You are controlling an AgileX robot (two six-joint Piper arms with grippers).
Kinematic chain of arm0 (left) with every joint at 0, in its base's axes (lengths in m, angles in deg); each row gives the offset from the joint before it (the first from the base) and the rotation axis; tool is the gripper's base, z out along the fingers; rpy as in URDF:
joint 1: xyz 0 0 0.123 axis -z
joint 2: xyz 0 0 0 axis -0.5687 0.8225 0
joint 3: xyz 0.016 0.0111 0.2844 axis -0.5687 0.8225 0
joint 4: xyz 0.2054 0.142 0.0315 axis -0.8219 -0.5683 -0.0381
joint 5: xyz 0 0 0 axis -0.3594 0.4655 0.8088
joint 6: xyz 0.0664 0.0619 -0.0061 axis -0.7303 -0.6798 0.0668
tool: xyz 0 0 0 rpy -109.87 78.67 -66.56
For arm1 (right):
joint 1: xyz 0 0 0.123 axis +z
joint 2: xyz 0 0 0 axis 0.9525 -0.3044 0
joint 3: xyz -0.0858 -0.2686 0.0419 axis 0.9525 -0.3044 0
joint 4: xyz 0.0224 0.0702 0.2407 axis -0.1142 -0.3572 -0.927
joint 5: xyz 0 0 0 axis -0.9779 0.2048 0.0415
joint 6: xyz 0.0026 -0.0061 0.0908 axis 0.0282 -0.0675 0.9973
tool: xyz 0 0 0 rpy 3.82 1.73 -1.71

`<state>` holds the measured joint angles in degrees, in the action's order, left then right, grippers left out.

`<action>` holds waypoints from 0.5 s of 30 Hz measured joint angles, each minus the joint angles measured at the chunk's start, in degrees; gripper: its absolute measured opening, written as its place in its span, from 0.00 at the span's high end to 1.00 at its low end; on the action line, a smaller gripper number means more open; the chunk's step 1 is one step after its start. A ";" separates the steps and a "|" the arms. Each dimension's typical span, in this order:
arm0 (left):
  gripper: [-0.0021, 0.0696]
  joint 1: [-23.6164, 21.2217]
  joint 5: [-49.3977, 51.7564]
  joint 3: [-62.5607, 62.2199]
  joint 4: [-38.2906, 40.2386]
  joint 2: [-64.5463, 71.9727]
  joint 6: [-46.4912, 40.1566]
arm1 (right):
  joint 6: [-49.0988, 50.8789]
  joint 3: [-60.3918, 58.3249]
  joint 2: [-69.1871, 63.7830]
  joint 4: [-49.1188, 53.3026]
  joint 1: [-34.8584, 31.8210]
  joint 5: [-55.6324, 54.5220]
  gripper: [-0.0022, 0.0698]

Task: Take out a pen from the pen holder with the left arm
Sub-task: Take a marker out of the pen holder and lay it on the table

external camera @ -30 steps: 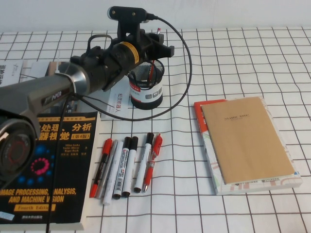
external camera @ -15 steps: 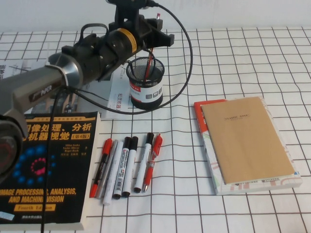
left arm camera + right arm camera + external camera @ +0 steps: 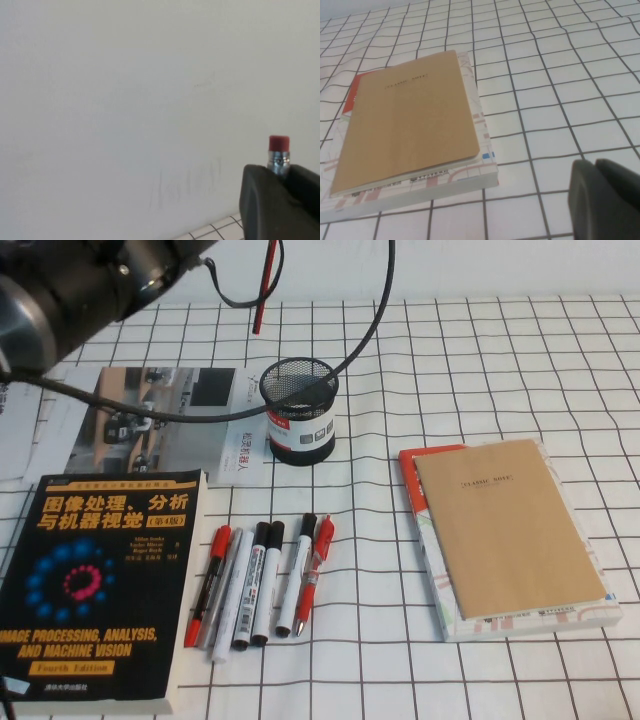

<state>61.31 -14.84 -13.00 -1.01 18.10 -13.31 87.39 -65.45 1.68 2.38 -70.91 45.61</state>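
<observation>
A red pencil (image 3: 264, 286) hangs upright in the air above and behind the black mesh pen holder (image 3: 299, 411), fully clear of its rim. The pencil's upper end runs off the top of the high view, where my left arm (image 3: 80, 285) is raised at the top left. In the left wrist view my left gripper (image 3: 282, 172) is shut on the pencil, whose metal band and red eraser (image 3: 279, 143) stick out beyond the fingers. In the right wrist view my right gripper (image 3: 596, 169) hovers low over the checked cloth, shut on nothing, beside the brown notebook (image 3: 407, 117).
A black textbook (image 3: 95, 580) lies at the front left, with several pens and markers (image 3: 258, 580) in a row beside it. A brown notebook on a red and white book (image 3: 505, 525) lies to the right. A magazine (image 3: 160, 415) lies behind the textbook. A black cable (image 3: 378, 325) loops over the holder.
My left arm has risen from the holder's mouth, drawing the red pencil straight up and out of it. The gripper itself has left the top of the high view.
</observation>
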 joint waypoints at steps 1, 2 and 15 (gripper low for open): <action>0.93 0.14 0.57 1.39 -0.41 -1.94 0.94 | 0.00 0.00 0.00 0.00 0.00 0.00 0.99; 0.93 0.39 0.98 3.27 -0.67 -3.92 1.77 | 0.00 0.00 0.00 0.00 0.00 0.00 0.99; 0.93 0.66 16.89 33.67 29.60 -17.40 -7.39 | 0.00 0.00 0.00 0.00 0.00 0.00 0.99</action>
<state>61.97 2.05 20.66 28.58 0.70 -20.71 87.39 -65.45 1.68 2.38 -70.91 45.61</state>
